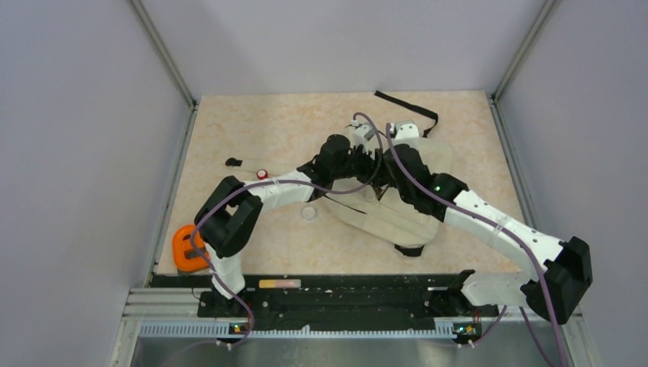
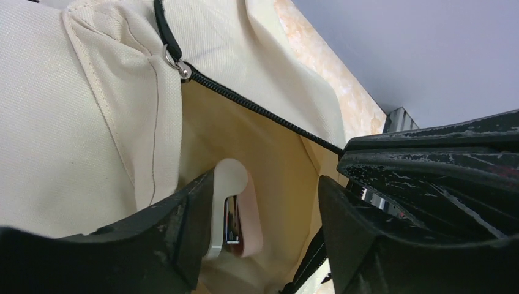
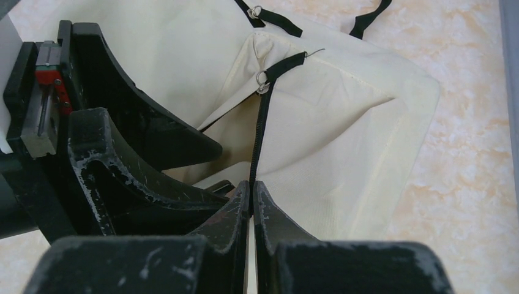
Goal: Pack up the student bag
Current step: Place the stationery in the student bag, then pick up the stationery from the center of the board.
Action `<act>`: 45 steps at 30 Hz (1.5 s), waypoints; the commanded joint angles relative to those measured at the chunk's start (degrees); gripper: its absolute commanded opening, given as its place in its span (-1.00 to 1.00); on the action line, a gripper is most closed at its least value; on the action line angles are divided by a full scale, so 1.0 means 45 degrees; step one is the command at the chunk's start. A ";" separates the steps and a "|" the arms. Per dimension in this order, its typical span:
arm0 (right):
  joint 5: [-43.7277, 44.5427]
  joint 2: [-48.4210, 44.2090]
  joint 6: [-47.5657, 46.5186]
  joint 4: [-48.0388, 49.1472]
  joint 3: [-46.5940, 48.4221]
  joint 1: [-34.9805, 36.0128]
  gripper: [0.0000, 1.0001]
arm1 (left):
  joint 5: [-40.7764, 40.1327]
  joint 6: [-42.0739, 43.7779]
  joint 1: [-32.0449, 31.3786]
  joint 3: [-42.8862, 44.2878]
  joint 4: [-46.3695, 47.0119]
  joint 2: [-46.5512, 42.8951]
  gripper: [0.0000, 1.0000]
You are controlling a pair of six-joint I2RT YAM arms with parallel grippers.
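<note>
The student bag (image 1: pixel 397 218) lies flat on the table, cream fabric with black zippers. My left gripper (image 1: pixel 373 157) is open, its jaws spread inside the bag's unzipped opening (image 2: pixel 264 196). A white-and-pink stapler-like item (image 2: pixel 235 202) sits inside the bag against my left finger (image 2: pixel 183 226); the other finger is well clear of it. My right gripper (image 1: pixel 396 149) is shut on the bag's black zipper edge (image 3: pixel 257 135) and holds the opening up (image 3: pixel 252 190). The cream bag fabric shows in the left wrist view (image 2: pixel 92 122) and the right wrist view (image 3: pixel 343 141).
An orange tape dispenser (image 1: pixel 189 248) sits at the near left table edge. A white round disc (image 1: pixel 309 213), a small red-and-white item (image 1: pixel 262 174) and a small black item (image 1: pixel 233 162) lie left of the bag. A black strap (image 1: pixel 409 107) trails at the far side.
</note>
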 commanded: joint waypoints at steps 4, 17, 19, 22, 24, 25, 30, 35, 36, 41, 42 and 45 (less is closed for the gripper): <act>0.0065 -0.0587 -0.0042 0.0622 0.0228 0.0043 -1.00 | -0.0284 0.0535 -0.0137 0.0369 0.0390 -0.0421 0.47; -0.0058 -0.1002 -0.0046 0.0600 0.0206 0.0045 -1.00 | -0.7468 0.2823 -0.0196 -0.4272 -0.2702 -0.7378 0.58; -0.0086 -0.0971 -0.0039 0.0637 0.0167 0.0045 -1.00 | -0.8654 0.2121 -0.0153 -0.4769 -0.4471 -0.8117 0.59; -0.0243 -0.0926 -0.0034 0.0698 0.0157 0.0045 -1.00 | -0.9702 0.1776 0.0025 -0.5846 -0.6034 -0.9182 0.60; -0.0371 -0.0910 -0.0065 0.0732 0.0183 0.0044 -1.00 | -0.9733 0.1502 0.0301 -0.6312 -0.6912 -0.9500 0.62; -0.0394 -0.0883 -0.0058 0.0789 0.0179 0.0045 -1.00 | -0.9586 0.1394 0.0428 -0.6438 -0.7271 -0.9524 0.62; -0.0599 -0.0838 -0.0051 0.0971 0.0152 0.0046 -1.00 | -0.9891 0.1247 0.0498 -0.6687 -0.8011 -0.8866 0.54; -0.0741 -0.0796 0.0006 0.0906 0.0135 0.0044 -1.00 | -1.0595 0.1227 0.0674 -0.6286 -0.8363 -0.7481 0.41; -0.0733 -0.0835 0.0004 0.0869 0.0122 0.0045 -1.00 | -1.0617 0.1186 0.0687 -0.6176 -0.8446 -0.7182 0.36; -0.0654 -0.0945 0.0003 0.0836 0.0092 0.0047 -1.00 | -1.0323 0.1144 0.0703 -0.6250 -0.7733 -0.6397 0.30; -0.0661 -0.0946 -0.0003 0.0848 0.0082 0.0045 -1.00 | -1.0231 0.1149 0.0693 -0.6281 -0.7527 -0.6350 0.30; -0.0699 -0.0886 -0.0009 0.0831 0.0114 0.0055 -1.00 | -1.0100 0.1146 0.0717 -0.6221 -0.7125 -0.6114 0.28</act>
